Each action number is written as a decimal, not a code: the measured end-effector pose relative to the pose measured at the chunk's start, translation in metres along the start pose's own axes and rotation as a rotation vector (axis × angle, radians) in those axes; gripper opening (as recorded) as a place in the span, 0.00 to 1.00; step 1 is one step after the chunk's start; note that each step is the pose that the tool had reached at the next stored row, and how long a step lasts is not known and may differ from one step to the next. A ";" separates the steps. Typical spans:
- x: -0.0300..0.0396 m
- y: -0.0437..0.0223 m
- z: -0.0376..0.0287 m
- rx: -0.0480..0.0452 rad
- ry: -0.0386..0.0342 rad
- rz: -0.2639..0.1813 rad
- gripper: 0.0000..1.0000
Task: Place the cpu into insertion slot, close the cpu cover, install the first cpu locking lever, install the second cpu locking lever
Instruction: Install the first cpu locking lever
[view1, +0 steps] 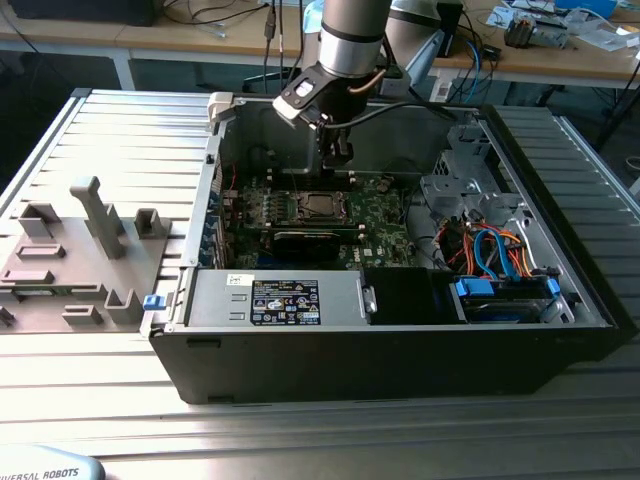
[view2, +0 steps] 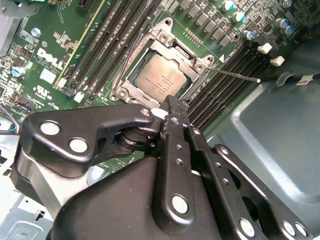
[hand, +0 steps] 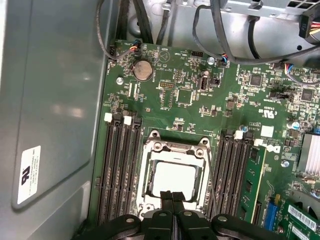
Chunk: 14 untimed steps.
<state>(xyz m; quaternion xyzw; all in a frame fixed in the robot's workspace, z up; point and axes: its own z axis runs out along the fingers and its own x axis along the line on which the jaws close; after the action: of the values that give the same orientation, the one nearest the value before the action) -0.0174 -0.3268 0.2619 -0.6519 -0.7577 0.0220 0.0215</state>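
The two fingers (hand: 167, 199) are pressed shut together and hold nothing. They hang just over the near edge of the one cpu (hand: 175, 177). The cpu lies flat in the one insertion slot (hand: 148, 182). The one cpu cover (hand: 176, 149) lies down around it. In the second wrist view, one thin metal lever (view2: 235, 75) sticks out beside the cover. The green board (hand: 190, 95) sits in one open computer case (view1: 400, 340) on the grey surface (view1: 110, 130).

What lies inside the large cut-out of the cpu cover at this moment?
In the second wrist view, the cpu fills the cut-out of the cpu cover. The insertion slot beneath is hidden by the chip, and the gripper covers one edge of the cover.
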 end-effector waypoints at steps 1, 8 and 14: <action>0.0000 0.0000 0.0000 0.0000 -0.0004 -0.006 0.11; 0.0000 0.0000 0.0000 0.0002 -0.0038 -0.061 0.11; 0.0000 0.0000 0.0000 0.0004 -0.0060 -0.097 0.11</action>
<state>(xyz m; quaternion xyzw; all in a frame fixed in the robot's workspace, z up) -0.0174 -0.3268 0.2619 -0.6144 -0.7884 0.0230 0.0203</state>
